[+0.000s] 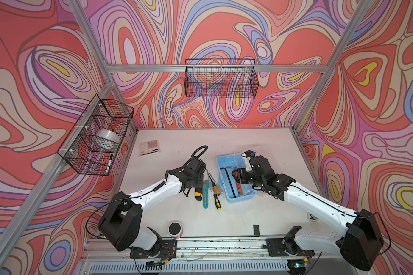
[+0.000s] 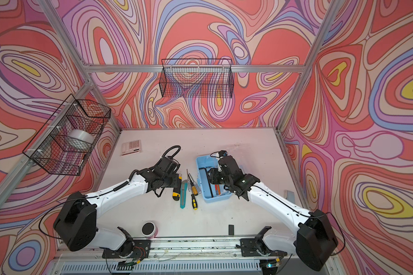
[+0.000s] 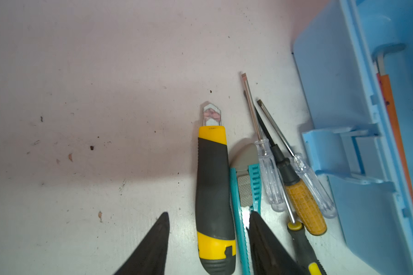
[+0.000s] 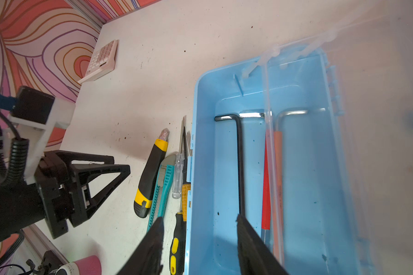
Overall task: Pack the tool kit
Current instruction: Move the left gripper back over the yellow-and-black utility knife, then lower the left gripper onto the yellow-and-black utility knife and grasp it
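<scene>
The tool kit's light blue case [image 1: 220, 171] [image 4: 200, 114] stands open with its clear lid [image 4: 367, 119] raised. Inside lie a black hex key [image 4: 240, 166] and two sleeved ones [image 4: 278, 178]. Left of the case, on the table, are the yellow-black knife [image 3: 212, 181] [image 1: 198, 195], the teal knife [image 3: 246, 185] and several screwdrivers [image 3: 303, 204] [image 1: 216, 190]. My left gripper [image 3: 209, 214] [image 1: 194, 188] hangs open over the yellow-black knife's rear end, which lies between the fingers untouched. My right gripper [image 4: 200, 216] [image 1: 236, 176] is open, hovering above the open case.
A pink-white calculator [image 1: 149, 147] lies at the back left. A pink cup [image 1: 175, 229] and a small black piece [image 1: 256, 229] sit near the front edge. Wire baskets hang on the left wall [image 1: 98, 135] and the back wall [image 1: 221, 78].
</scene>
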Tool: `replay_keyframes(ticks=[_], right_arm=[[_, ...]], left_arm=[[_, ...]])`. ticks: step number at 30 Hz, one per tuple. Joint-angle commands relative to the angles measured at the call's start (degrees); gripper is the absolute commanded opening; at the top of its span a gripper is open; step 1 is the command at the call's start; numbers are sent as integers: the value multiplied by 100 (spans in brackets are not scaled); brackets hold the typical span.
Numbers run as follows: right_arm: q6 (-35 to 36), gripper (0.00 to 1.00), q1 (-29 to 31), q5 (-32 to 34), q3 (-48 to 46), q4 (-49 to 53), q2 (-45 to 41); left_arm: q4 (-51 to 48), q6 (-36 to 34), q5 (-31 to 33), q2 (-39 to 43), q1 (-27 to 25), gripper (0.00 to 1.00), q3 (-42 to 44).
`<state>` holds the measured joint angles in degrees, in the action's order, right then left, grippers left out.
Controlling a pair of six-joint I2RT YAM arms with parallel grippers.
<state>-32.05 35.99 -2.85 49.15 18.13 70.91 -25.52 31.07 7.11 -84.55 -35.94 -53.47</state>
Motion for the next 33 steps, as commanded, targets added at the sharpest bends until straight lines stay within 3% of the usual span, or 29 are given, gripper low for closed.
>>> replay_keyframes(ticks=[1,16,33], right_arm=[[-13,50,28,-30,30,-114,113],[-12,50,23,-5,16,-183,311],[15,49,23,31,7,-167,490]], left_arm=[[-4,-92,-172,-161,26,54,77],[345,38,-395,-832,35,53,234],[235,-26,-36,-1149,35,50,122]])
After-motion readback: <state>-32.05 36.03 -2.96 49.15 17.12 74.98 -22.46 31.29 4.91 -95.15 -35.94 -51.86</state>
